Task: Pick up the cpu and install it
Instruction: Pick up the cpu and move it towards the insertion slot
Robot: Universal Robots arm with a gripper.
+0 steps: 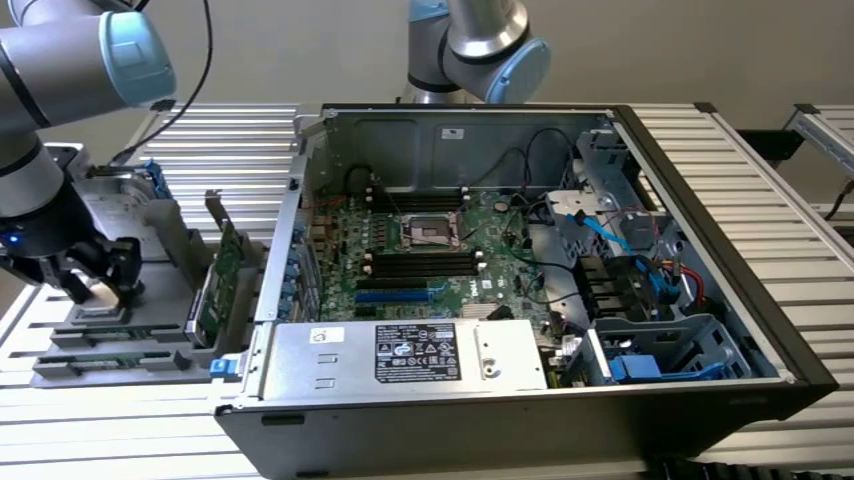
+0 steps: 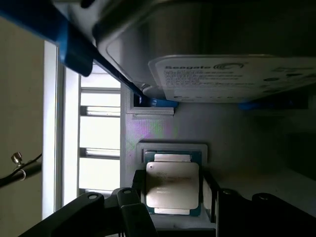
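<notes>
The cpu (image 2: 172, 183), a small flat square chip with a silver-grey metal top, lies in a square recess of a grey holder (image 2: 237, 138). My gripper (image 2: 174, 190) straddles it, with one dark finger (image 2: 138, 180) beside one edge and the other finger beside the opposite edge, and the jaws are shut on the chip. In the exterior view the gripper (image 1: 100, 283) hangs low over the grey holder (image 1: 147, 335) at the exterior view's left, beside the open computer case (image 1: 534, 400). The motherboard's empty socket (image 1: 430, 232) sits in the middle of the case.
A silver hard drive (image 2: 232, 74) with a white label and a blue bracket stands close beside the cpu's recess. A long green circuit card (image 1: 220, 275) stands upright between the holder and the case. A second arm (image 1: 474, 50) rises behind the case. Cables and a blue drive cage crowd the case's right.
</notes>
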